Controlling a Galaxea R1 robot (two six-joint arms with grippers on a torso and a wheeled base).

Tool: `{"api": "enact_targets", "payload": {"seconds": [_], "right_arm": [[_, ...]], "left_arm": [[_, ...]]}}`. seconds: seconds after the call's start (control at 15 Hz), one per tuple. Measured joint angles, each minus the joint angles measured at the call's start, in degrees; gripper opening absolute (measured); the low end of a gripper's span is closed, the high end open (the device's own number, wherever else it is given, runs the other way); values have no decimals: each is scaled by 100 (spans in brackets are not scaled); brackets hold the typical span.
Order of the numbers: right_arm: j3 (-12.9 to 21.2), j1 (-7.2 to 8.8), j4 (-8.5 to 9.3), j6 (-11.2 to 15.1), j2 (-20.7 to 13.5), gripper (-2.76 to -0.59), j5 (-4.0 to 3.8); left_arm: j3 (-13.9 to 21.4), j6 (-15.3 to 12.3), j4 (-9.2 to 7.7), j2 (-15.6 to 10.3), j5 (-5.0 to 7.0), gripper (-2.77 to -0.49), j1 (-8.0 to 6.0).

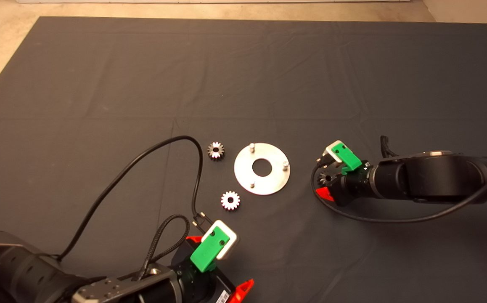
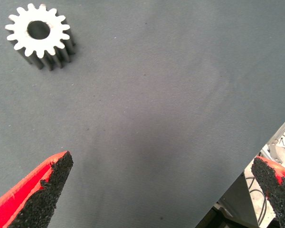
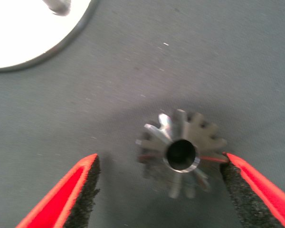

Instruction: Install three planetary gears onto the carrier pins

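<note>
L gripper (image 1: 216,269): parked at mat's lower edge, red fingers spread, holding nothing.
Gears: 2 small shiny steel toothed gears (image 1: 215,150) (image 1: 230,200) on mat, just left of disc.
Disc: flat round silver disc (image 1: 262,168), 3 short upright pins (image 1: 252,147), all bare.
R gripper (image 3: 160,183): right of disc, fingers apart around 3rd gear (image 3: 181,152), 1 pad touching.

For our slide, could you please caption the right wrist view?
Open right gripper straddles a planetary gear on the mat, beside the disc.

Three steel gears (image 1: 215,150) (image 1: 230,200) (image 3: 181,153) lie flat on mat around disc (image 1: 268,185), whose three upright pins (image 1: 252,147) stand bare.
</note>
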Motion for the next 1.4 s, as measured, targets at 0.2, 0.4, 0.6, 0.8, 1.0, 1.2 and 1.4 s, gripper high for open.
{"api": "enact_targets", "payload": {"seconds": [0.2,0.4,0.6,0.8,1.0,1.2,1.4], "right_arm": [[0,2,-2,0,-2,-158,50],[-5,2,-2,-2,-2,-167,55],[-26,2,-2,-9,-22,-182,70],[-60,1,-2,-46,-17,-186,94],[-93,2,-1,-69,-17,-200,94],[-101,2,-2,-88,-20,-214,77],[-101,2,-2,-90,-20,-220,70]], "left_arm": [[0,0,0,0,-2,-51,0],[0,0,0,-1,-2,-51,0],[0,0,0,0,-3,-51,0],[0,0,0,-2,-2,-51,0],[0,0,0,-2,-2,-51,0],[0,0,0,-2,-2,-51,0],[0,0,0,-3,-2,-51,0]]}}
